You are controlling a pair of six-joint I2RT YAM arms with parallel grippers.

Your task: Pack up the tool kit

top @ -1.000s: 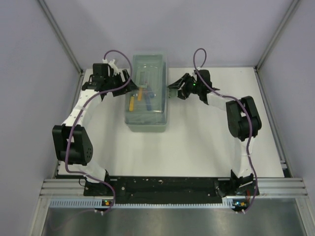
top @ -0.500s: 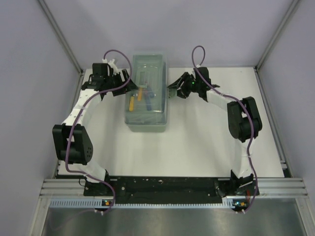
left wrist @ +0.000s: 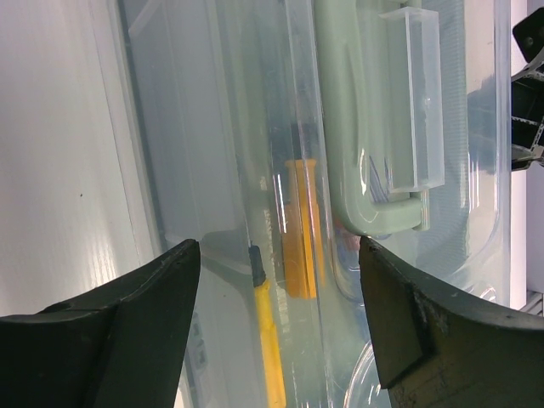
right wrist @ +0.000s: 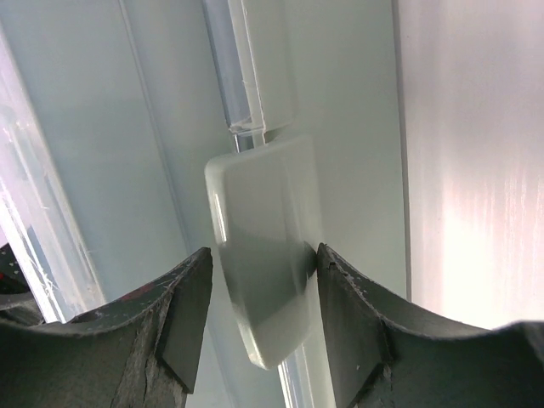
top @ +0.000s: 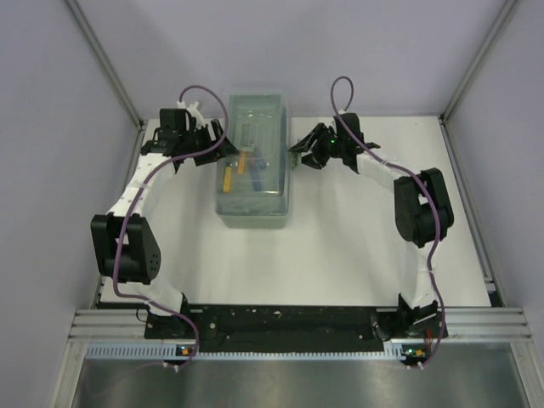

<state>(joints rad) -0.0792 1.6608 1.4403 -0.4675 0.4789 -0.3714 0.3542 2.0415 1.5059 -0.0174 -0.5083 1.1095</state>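
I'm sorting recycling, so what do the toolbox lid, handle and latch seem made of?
Lid: clear glossy plastic, likely; a yellow tool shows through it. Handle: opaque sage-green plastic, smooth moulded curves. Latch: pale green plastic, apparently, with a soft sheen.

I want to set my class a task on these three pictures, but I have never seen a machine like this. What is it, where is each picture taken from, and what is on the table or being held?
These are two robot arms bolted to the near edge of a white table. The wide picture looks down from above. The other two come from a camera on each wrist, so the dark shapes at the bottom are that arm's own fingers. On the table stands a sage-green toolbox with a see-through lid. A yellow tool and an orange tool show through the lid. The left gripper is open at the box, holding nothing. The right gripper pinches the box's side latch.
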